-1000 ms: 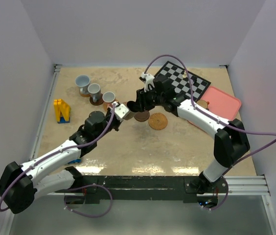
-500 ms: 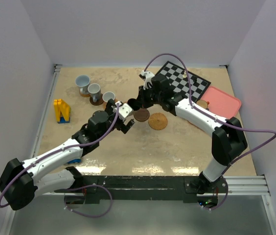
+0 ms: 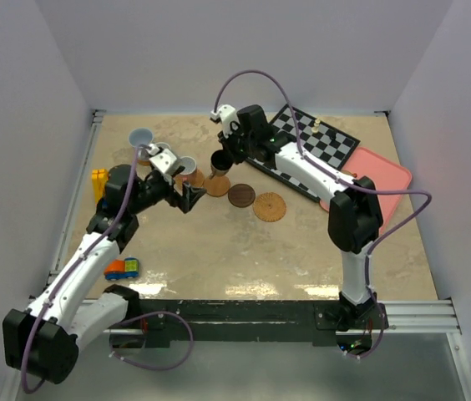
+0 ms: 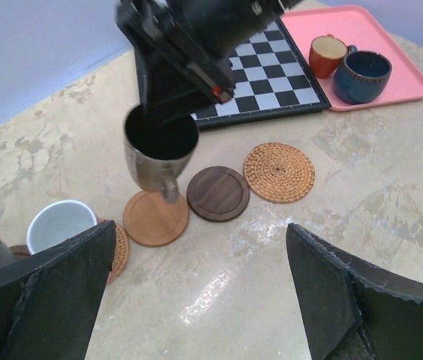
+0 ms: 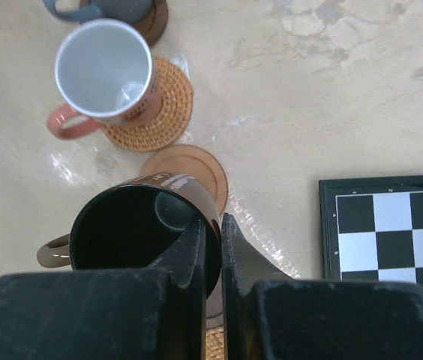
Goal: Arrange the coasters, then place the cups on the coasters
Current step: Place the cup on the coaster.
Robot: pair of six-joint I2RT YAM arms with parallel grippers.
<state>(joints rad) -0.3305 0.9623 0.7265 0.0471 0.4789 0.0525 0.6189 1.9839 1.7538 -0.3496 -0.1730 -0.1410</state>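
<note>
My right gripper (image 5: 220, 247) is shut on the rim of the black cup (image 5: 140, 232), one finger inside and one outside. The cup (image 4: 160, 146) hangs just above a plain wood coaster (image 4: 156, 218). A dark brown coaster (image 4: 218, 193) and a woven coaster (image 4: 279, 172) lie in a row to its right. A white cup (image 5: 105, 71) stands on another woven coaster (image 5: 168, 97). My left gripper (image 4: 196, 300) is open and holds nothing, just near of the coaster row (image 3: 187, 196). An orange cup (image 4: 328, 54) and a dark blue cup (image 4: 361, 75) sit in the pink tray (image 4: 391, 94).
A chessboard (image 3: 311, 146) lies at the back right, beside the pink tray (image 3: 386, 171). A pale blue cup (image 3: 141, 138) stands back left. A grey cup (image 5: 103, 7) sits on a dark coaster (image 5: 155, 19). A yellow toy (image 3: 99, 180) and a toy car (image 3: 121, 268) are on the left.
My left gripper opened and drew back to the left. My right gripper shut on the black cup and carried it toward the back, over the plain wood coaster.
</note>
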